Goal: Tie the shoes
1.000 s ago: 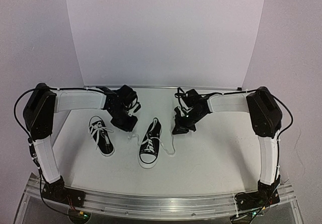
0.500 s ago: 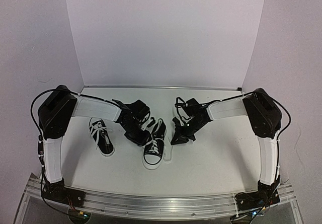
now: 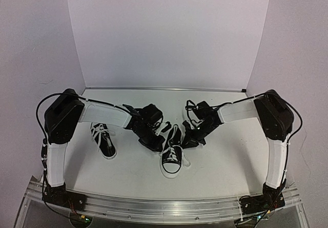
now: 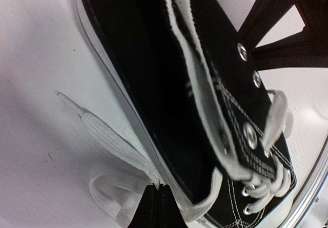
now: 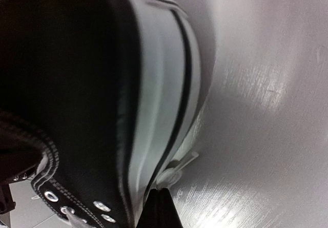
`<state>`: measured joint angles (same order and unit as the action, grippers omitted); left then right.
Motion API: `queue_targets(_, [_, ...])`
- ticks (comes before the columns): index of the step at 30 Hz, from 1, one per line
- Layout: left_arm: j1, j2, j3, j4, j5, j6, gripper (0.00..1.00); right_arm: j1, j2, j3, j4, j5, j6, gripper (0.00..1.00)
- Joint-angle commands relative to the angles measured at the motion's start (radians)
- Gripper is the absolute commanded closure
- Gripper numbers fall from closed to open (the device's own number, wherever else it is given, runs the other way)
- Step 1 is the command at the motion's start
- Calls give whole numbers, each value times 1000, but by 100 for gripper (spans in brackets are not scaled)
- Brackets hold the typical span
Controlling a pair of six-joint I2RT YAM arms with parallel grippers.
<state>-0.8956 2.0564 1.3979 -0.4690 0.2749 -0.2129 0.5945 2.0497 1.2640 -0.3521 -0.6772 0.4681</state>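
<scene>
White tabletop (image 3: pixel 225 161) and a plain pale backdrop (image 3: pixel 169 33) make up the whole setting; the left gripper (image 4: pixel 158 197) is low over that surface with its jaws pressed together, and the flat white left-hand lace (image 4: pixel 110 143) runs across the table straight into its tips, so it appears to be pinching that lace; just past those tips rises the black canvas side of the middle shoe (image 3: pixel 171 155), its eyelets and lacing crowding the wrist view; the right gripper (image 5: pixel 161 202) is likewise closed, with a short bit of the right-hand lace (image 5: pixel 177 172) caught or at least touching at its very tips, and the shoe's white sole wall just beside them; seen from above, this shoe sits between the two grippers, toe toward the arm bases, while the second shoe (image 3: pixel 104 139) lies well apart on the outer side of the left gripper, beneath its forearm, laces loose; neither shoe looks tied yet; the risks are plain from here: the hold on the right-hand lace looks shallow, so a pull could let it slip free; the shoe is small and unweighted, so tension may drag or tip it instead of tightening anything; an uneven pull could draw a lace back through its eyelets; both wrists work close together and could knock each other when crossing.
</scene>
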Motion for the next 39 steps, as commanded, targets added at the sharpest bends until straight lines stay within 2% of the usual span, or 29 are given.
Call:
queue_targets(1, [70,-166,-35,34,23,-53,100,-69,-167,-5,4,68,5,100])
queue_targets(5, [172,-294,-52,10,-24,-79,100,-151,-332,-44,-27,164,34,100])
queue_targets(9, [228,-374,-54,-23,-70,-72,100,-200,-482,-92,-83,286,69,100])
queue_targets(14, [302,-462,-144,-3,-95,-111,100,-245,-645,-153,-182,454,133,100])
queue_targets(18, [354,-504,-226,21,-114,-153,100,-261,-716,-206,-249,546,181,100])
queue_targets(24, [380,-527,-341,46,-135,-157,100,-262,-740,-260,-318,644,223,100])
queue_targets(27, [385,-566,-409,127,-50,-123,100,-262,-751,-271,-298,589,194,100])
queue_targets(31, [380,-625,-476,279,177,-71,100,-258,-768,-296,-52,260,133,100])
queue_targets(34, [368,-668,-491,295,204,-12,100,-238,-752,-264,47,122,117,100])
queue_targets(39, [363,-772,-528,292,178,54,100,-101,-658,-121,66,58,83,100])
